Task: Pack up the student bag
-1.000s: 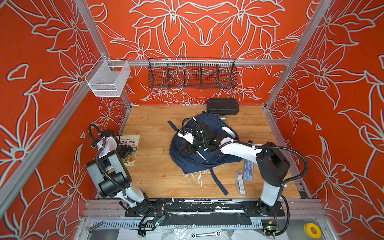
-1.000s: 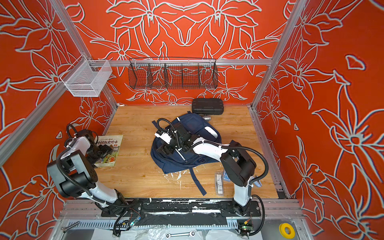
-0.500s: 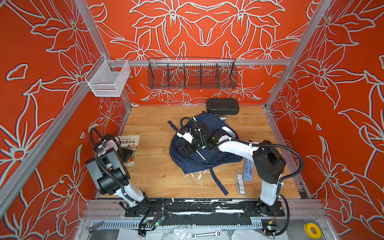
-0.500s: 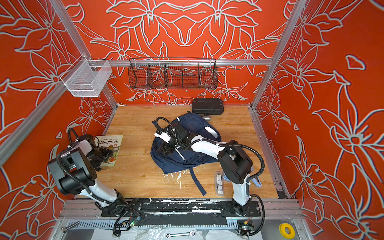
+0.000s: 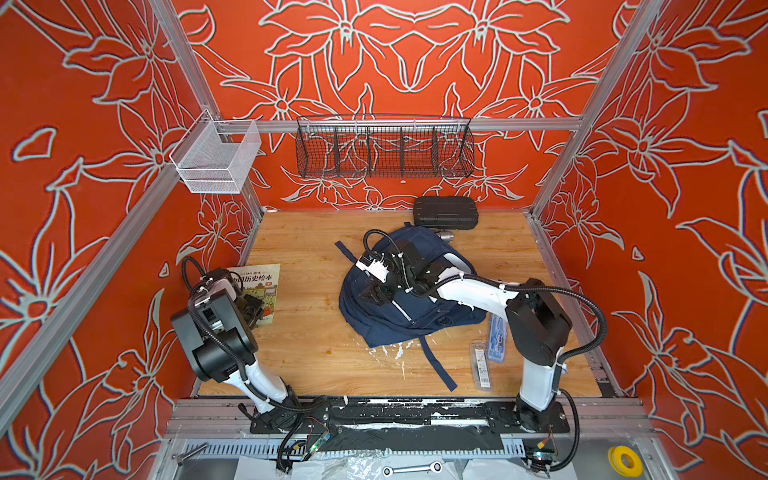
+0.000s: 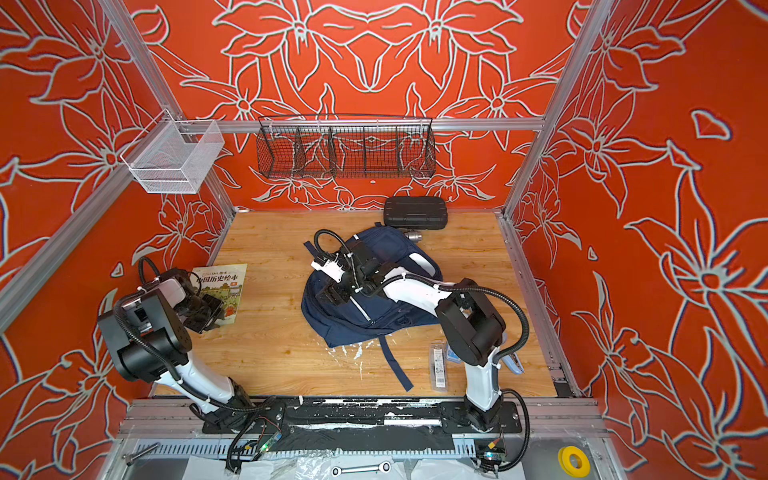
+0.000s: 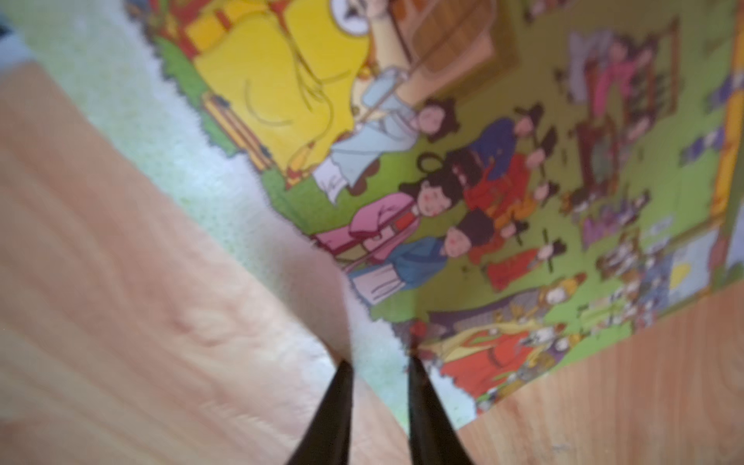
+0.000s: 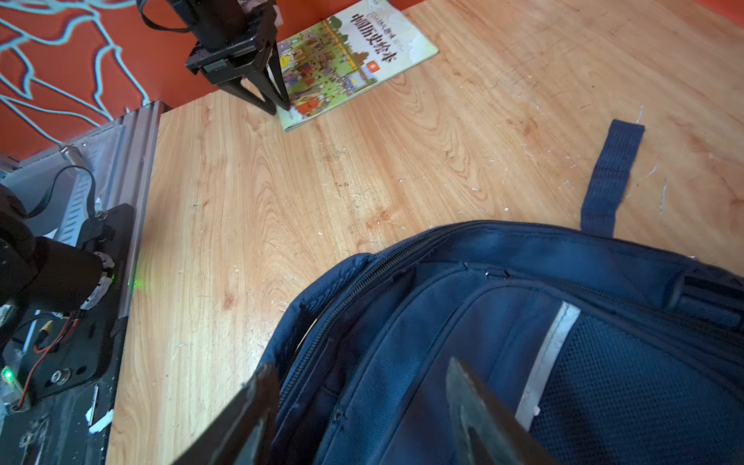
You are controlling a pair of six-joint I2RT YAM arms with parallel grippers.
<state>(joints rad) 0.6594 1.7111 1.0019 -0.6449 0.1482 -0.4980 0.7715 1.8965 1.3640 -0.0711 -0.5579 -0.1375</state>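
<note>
left gripper (image 7: 377, 364) narrow, tips straddling book (image 7: 503, 169) edge on table (image 8: 322, 201), grip unclear. right gripper (image 8: 360, 368) wide, over bag (image 8: 463, 322) zipper rim.

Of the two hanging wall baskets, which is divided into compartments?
The black wire basket on the back wall: upright dividers split it into sections. The white mesh basket in the left corner is one undivided bin.

The bag (image 8: 463, 322) is made of matt woven cloth. The table (image 8: 322, 181) is surfaced in scuffed, grained wood, and the book (image 8: 346, 56) is bound in smooth printed paper.
</note>
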